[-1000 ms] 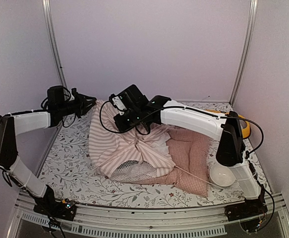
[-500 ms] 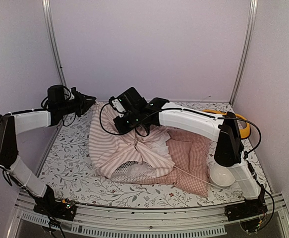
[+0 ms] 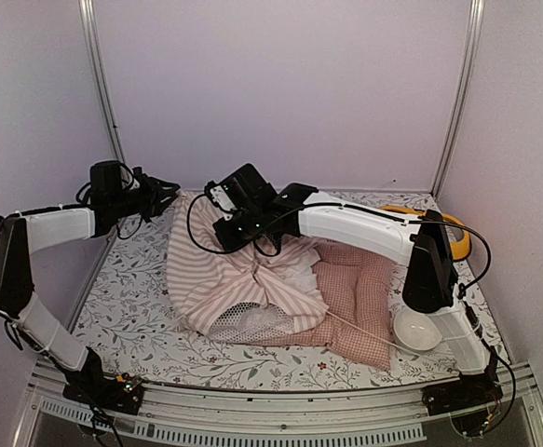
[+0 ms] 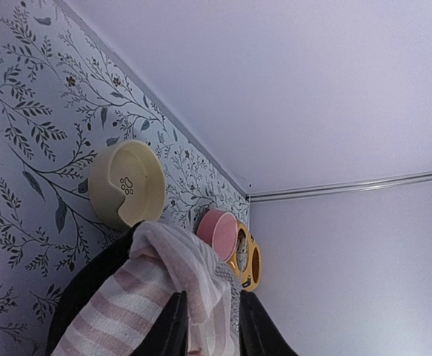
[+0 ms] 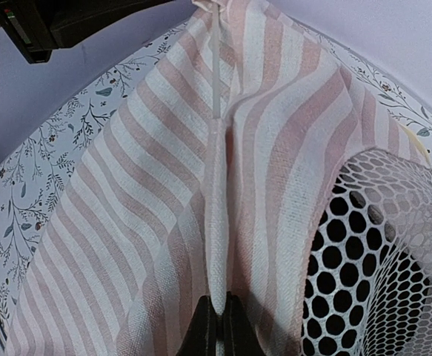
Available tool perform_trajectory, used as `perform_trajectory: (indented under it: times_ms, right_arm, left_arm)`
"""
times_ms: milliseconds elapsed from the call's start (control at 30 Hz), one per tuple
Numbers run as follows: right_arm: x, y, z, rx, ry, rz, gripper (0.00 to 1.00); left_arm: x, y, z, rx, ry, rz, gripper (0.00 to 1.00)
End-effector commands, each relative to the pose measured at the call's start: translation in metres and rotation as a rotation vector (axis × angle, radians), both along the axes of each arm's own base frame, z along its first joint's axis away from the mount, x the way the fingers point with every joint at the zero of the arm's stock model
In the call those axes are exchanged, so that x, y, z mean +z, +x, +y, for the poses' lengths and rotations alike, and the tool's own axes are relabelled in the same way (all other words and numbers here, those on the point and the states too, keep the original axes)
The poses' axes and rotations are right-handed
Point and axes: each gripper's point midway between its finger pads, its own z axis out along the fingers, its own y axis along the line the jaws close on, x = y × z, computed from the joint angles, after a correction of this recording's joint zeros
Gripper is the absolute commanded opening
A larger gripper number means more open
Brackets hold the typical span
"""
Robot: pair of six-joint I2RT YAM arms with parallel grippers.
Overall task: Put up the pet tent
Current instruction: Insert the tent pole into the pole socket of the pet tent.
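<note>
Pet tent (image 3: 238, 270) lies collapsed mid-table (image 3: 131, 312), striped fabric heaped, mesh window (image 5: 371, 252) toward near edge. Right gripper (image 5: 217, 330) over tent's far part, tips closed tight on white seam running down stripes. Left gripper (image 3: 164, 193) at tent's far-left corner, raised off table; fingers (image 4: 167, 326) narrow, fabric fold loose between. Pink checked cushion (image 3: 355, 298) touches tent's right side. Cream bowl (image 4: 127, 184) bears paw-print mark.

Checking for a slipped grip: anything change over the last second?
Left hand opened slightly; pet tent fabric is still between its fingers. Right arm eased slightly down. Right hand stays pinched on the tent seam; cushion, bowl unmoved.
</note>
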Motion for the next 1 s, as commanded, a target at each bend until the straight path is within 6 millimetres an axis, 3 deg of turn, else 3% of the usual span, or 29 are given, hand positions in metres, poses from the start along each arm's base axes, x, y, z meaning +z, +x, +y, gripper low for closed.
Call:
perform_trajectory:
  times_ms: [0,700,967]
  right_arm:
    - [0.017,0.007,0.005,-0.015,0.057,-0.02,0.0]
    - [0.016,0.007,0.006,-0.011,0.059,-0.019,0.0]
    - [0.018,0.007,0.006,-0.011,0.059,-0.021,0.0]
  left_arm:
    - [-0.003,0.001,-0.002,-0.002,0.005,0.003,0.25]
    - [-0.011,0.004,-0.012,-0.014,-0.015,0.025,0.26]
    - [-0.011,0.005,-0.017,-0.026,-0.023,0.021,0.11]
